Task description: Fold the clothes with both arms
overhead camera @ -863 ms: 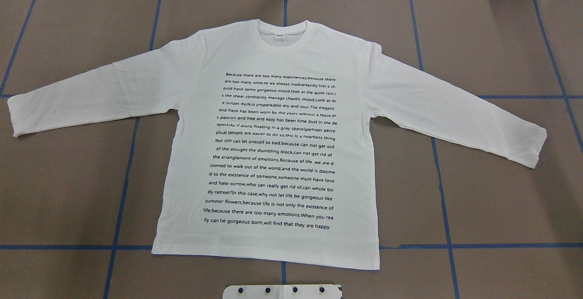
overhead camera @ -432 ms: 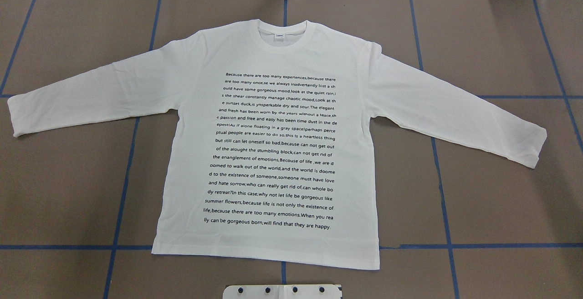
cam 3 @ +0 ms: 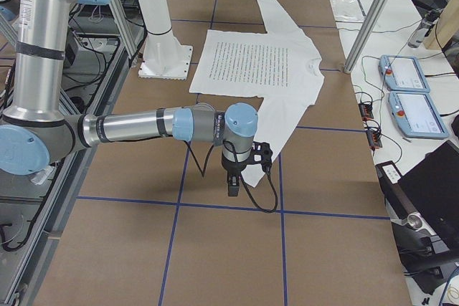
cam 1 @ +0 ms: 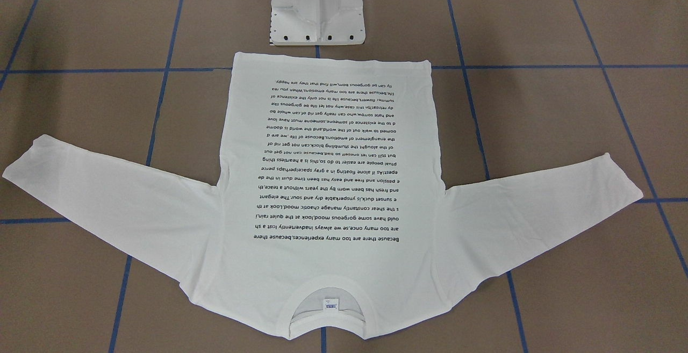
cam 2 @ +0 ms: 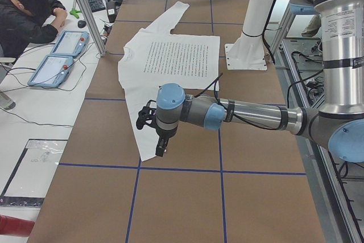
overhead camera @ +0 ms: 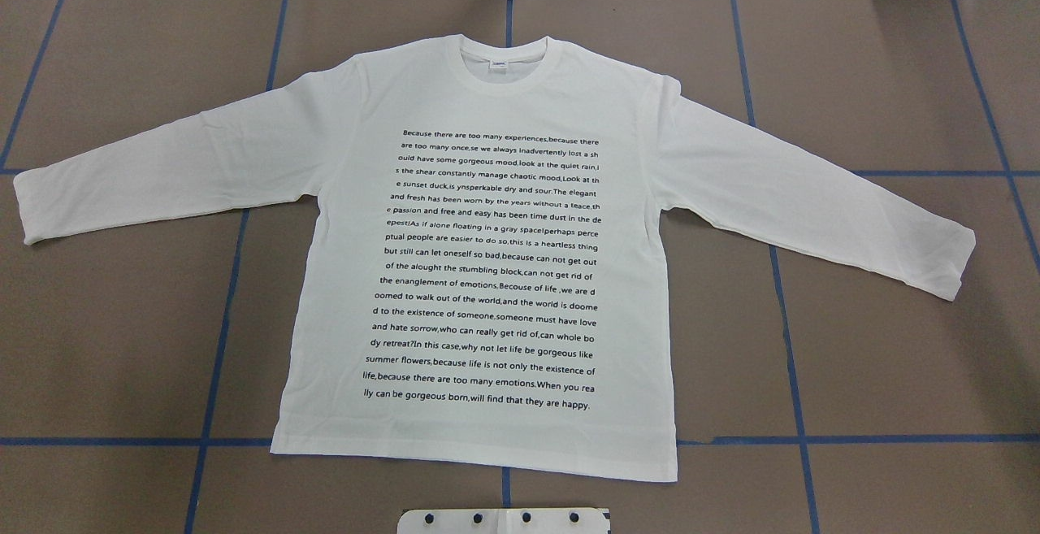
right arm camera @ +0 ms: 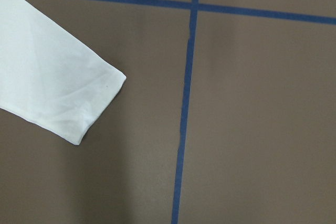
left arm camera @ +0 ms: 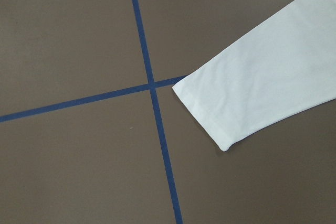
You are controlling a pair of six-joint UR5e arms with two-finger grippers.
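Observation:
The white long-sleeved T-shirt lies flat on the brown table, printed text up, collar at the far side and both sleeves spread out; it also shows in the front view. My left gripper hangs over the cuff of the sleeve on my left. My right gripper hangs over the cuff of the sleeve on my right. Both grippers show only in the side views, so I cannot tell whether they are open or shut. No fingers show in the wrist views.
The white pedestal base stands just in front of the shirt's hem. Blue tape lines grid the table. A person sits at a side desk with teach pendants.

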